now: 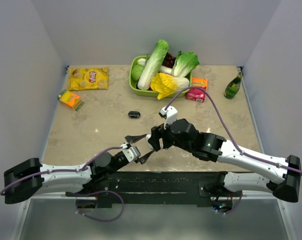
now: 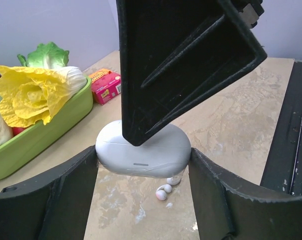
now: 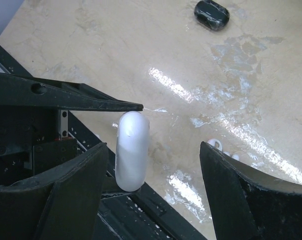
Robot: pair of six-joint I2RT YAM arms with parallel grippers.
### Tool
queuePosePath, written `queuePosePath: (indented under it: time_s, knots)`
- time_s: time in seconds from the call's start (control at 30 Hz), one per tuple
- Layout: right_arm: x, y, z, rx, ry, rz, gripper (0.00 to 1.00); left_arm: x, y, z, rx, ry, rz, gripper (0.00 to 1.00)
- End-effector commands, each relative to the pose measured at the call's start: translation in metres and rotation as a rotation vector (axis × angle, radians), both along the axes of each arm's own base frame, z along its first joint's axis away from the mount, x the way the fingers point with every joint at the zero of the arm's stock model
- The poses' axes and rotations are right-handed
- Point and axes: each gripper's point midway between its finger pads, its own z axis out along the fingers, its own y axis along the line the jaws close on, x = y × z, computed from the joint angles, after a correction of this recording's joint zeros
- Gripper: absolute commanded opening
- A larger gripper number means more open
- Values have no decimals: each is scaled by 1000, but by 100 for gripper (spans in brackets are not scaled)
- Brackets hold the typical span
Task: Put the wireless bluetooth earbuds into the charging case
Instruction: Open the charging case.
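Both grippers were crowded over the same spot. The left gripper [image 2: 143,157] was clamped on the charging case [image 2: 141,147], one finger pressed to each end, holding it clear above the table [image 3: 191,60]. The right gripper [image 3: 153,147] was spread wide and gripping nothing. The case stood on edge between its fingers, just beside one of them and well apart from the other.

From the left wrist, one right finger crossed in front of the case's top. The earbuds [image 2: 165,190] lay loose on the table, below and just past the held case. How many pieces there were was hard to tell. A small dark oval object [image 3: 211,13] sat well beyond the right fingers and played no part.

The case looked closed, its seam a thin unbroken line, and the step in hand was probably handing it over to the right gripper. The next move would call for the right fingers to close on the case before the left grip let go. The glossy shell could twist or slip. Only then could the earbuds be picked up and seated.
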Motion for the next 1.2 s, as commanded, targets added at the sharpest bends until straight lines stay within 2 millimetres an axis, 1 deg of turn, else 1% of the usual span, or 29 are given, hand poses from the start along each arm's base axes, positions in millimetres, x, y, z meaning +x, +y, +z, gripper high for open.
queuePosePath:
  time_s: [0.0, 0.13, 0.3, 0.57, 0.7, 0.77, 0.8, 0.83, 0.87, 0.9, 0.93, 0.97, 1.0, 1.03, 1.1, 1.17]
  knots:
    - [8, -8, 11, 18, -24, -50, 77, 1, 2, 25, -65, -49, 22, 0]
    - [9, -12, 2, 1, -16, -64, 76, 0, 3, 25, -71, -53, 27, 0]
    - [10, -17, -5, -5, -7, -79, 76, 0, 5, 26, -73, -57, 36, 0]
    - [17, -30, -3, 16, -6, -125, 76, 0, 9, 26, -83, -56, 47, 0]
    - [18, -33, -5, 11, 0, -133, 76, 0, 10, 26, -83, -55, 49, 0]
    - [16, -31, 0, 39, -5, -118, 76, 0, 9, 25, -80, -54, 49, 0]
    - [12, -31, 6, 79, -14, -99, 76, 0, 9, 24, -76, -55, 50, 0]
    - [11, -24, 20, 148, -35, -75, 77, 0, 9, 24, -77, -53, 49, 0]
    - [3, -17, 28, 194, -33, -22, 77, 0, 8, 24, -76, -55, 48, 0]
    - [-2, -13, 31, 223, -32, 13, 78, 0, 8, 23, -74, -53, 50, 0]
    - [-5, -9, 39, 259, -38, 32, 79, 1, 8, 23, -74, -53, 50, 0]
    - [-10, -4, 42, 273, -27, 72, 79, 1, 8, 24, -72, -59, 51, 0]
    - [-11, -1, 45, 279, -26, 83, 79, 1, 8, 24, -72, -58, 52, 0]
    - [-11, 2, 39, 260, -11, 90, 80, 1, 7, 25, -72, -61, 52, 0]
    - [-12, 6, 37, 246, -6, 108, 80, 1, 7, 25, -72, -64, 51, 0]
    - [-11, 9, 26, 219, 15, 111, 81, 0, 7, 27, -75, -67, 50, 0]
